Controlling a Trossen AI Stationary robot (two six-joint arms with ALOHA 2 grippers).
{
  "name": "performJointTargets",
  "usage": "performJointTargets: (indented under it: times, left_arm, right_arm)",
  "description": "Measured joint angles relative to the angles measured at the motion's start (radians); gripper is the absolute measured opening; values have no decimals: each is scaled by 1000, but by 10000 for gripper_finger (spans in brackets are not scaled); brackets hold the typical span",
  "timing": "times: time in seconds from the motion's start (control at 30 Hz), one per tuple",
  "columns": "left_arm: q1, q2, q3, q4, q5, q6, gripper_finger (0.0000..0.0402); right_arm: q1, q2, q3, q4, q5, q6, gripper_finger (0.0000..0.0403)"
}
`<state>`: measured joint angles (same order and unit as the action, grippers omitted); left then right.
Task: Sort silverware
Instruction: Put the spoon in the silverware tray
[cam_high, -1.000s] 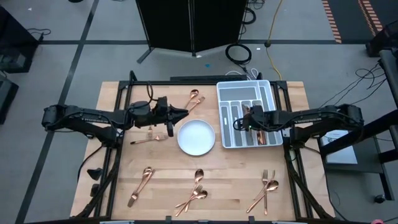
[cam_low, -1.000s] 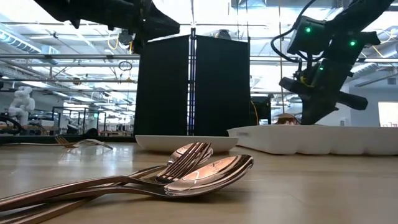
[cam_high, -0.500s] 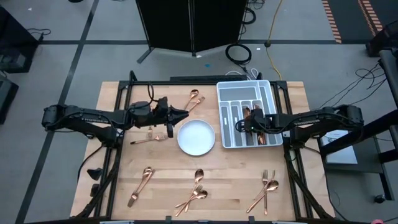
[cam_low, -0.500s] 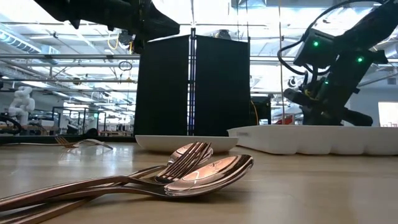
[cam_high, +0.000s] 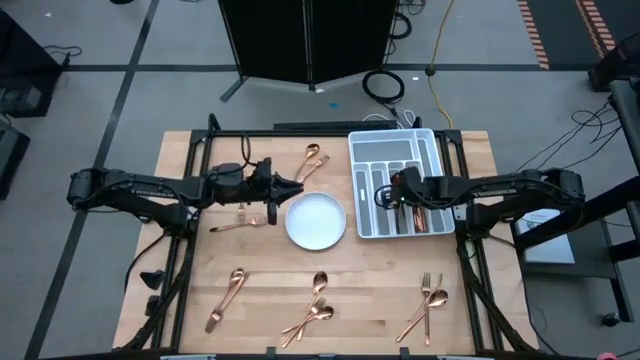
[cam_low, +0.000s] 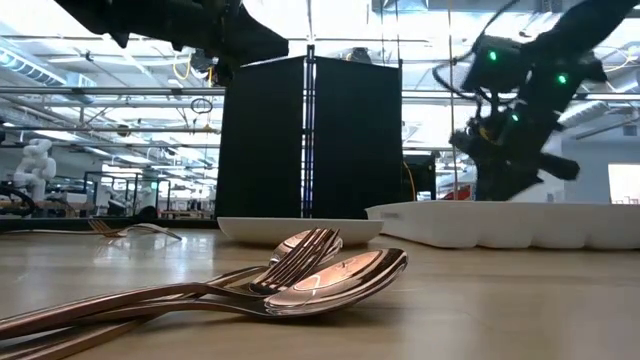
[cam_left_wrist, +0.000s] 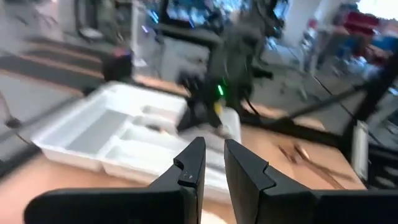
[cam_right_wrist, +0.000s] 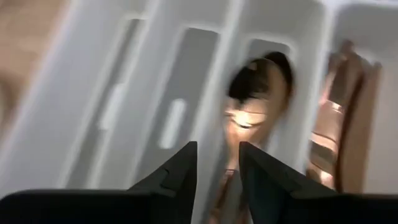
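Note:
Copper silverware lies in small heaps on the wooden table: by the far edge, left of the round white plate, and three near the front. The white divided tray holds more pieces. My right gripper hangs over the tray, tilted down and open, with nothing between its fingers. A spoon lies in the compartment below it. My left gripper is above the table beside the plate, pointing toward the tray. Its fingers stand slightly apart and hold nothing.
The plate stands between the two arms at mid-table. A tall black panel stands on the floor behind the table. In the low view a fork and spoon lie close in front, with the tray's wall farther back on the right.
My right gripper dipped toward the tray, then came up a little again and shifted slightly toward the table's left, staying over the same compartments. My left arm has stayed where it was.

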<state>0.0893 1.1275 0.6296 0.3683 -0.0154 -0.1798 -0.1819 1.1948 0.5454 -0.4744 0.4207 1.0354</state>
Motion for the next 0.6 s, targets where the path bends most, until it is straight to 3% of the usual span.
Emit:
performJointTargets:
  times: [0.2,0.4,0.6]
  left_arm:
    - [-56,19,0,-151,170,-182,54]
    - [-243,118,6,-161,182,-370,54]
    - [-411,271,90,-178,173,-589,54]
  right_arm:
    - [72,-3,74,-22,-29,-79,108]
    - [204,-4,78,25,8,-70,108]
    - [374,-3,78,75,47,-53,107]
